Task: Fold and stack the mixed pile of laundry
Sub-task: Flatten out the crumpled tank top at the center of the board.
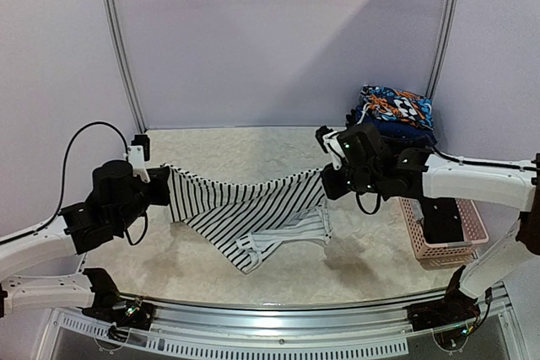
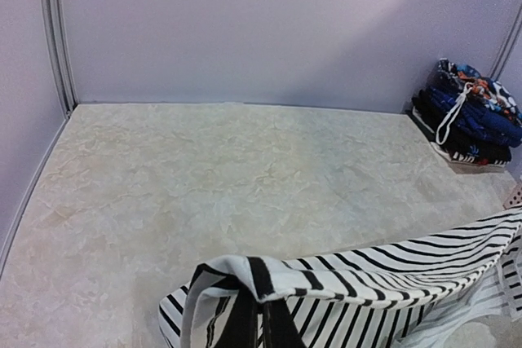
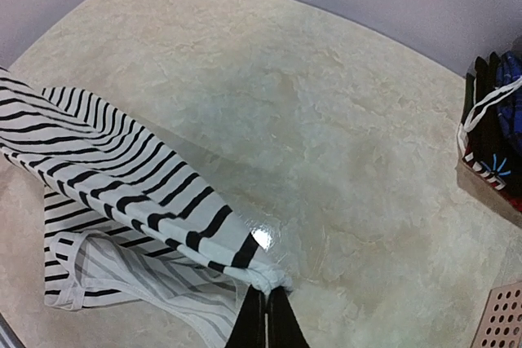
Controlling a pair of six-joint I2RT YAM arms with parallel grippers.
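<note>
Striped black-and-white garment (image 1: 240,204) hangs stretched over mid-table, lower part trailing on the table (image 1: 253,145). Left gripper (image 1: 162,185) and right gripper (image 1: 327,181) each pinch an end. We judge this fold barely started; a folded stack (image 1: 395,111) sits far right, beyond the pink basket (image 1: 472,229).

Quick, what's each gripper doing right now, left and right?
The left gripper is closed on the striped garment.
The right gripper is closed on the same garment's other end.

overhead and close wrist views share striped garment (image 1: 221,201).
</note>
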